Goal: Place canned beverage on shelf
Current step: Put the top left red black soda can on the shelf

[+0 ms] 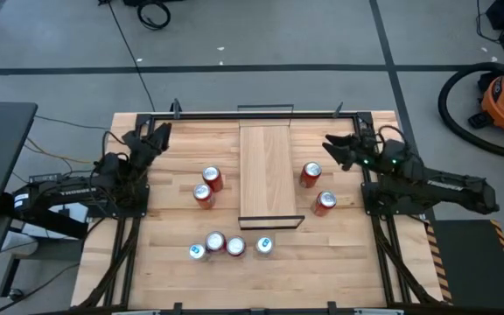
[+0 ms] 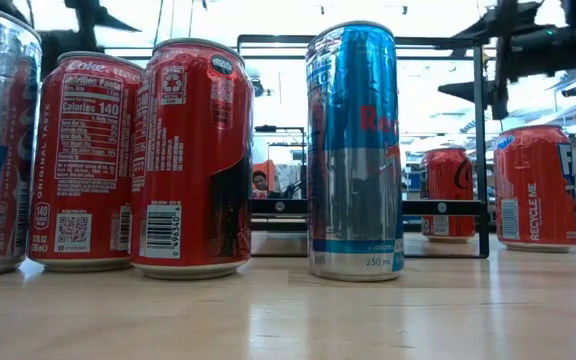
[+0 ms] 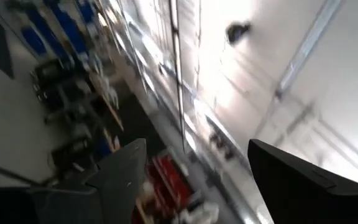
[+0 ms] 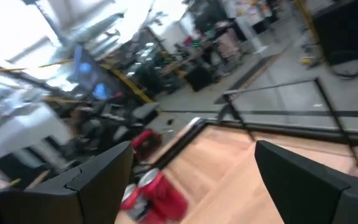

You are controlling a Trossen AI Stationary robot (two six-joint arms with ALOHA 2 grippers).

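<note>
The shelf (image 1: 271,173), a narrow light-wood board with thin black wire rails at its short ends, lies flat in the middle of the wooden worktop (image 1: 348,262), its long side running from the far edge toward the near one. Nothing stands on it.

Two red cans stand upright just left of the shelf, one (image 1: 212,178) slightly farther back than the other (image 1: 203,195), the two close together. Two more red cans stand to the right: one (image 1: 311,174) just beside the shelf's right edge, another (image 1: 324,203) a little nearer and farther right. Near the front edge four cans form a row: a silver-and-blue can (image 1: 198,252) at the left, two red cans (image 1: 215,241) (image 1: 234,246) touching in the middle, and a tall blue-and-silver can (image 1: 264,246) at the right, apart from them. In the low view this blue-and-silver can (image 2: 355,150) stands upright beside a red cola can (image 2: 192,158).

The left gripper (image 1: 153,136) hangs over the far left part of the worktop, well apart from every can, its jaws spread and empty. The right gripper (image 1: 334,149) hovers above the far right part, near the red can beside the shelf, jaws spread with nothing between them.
</note>
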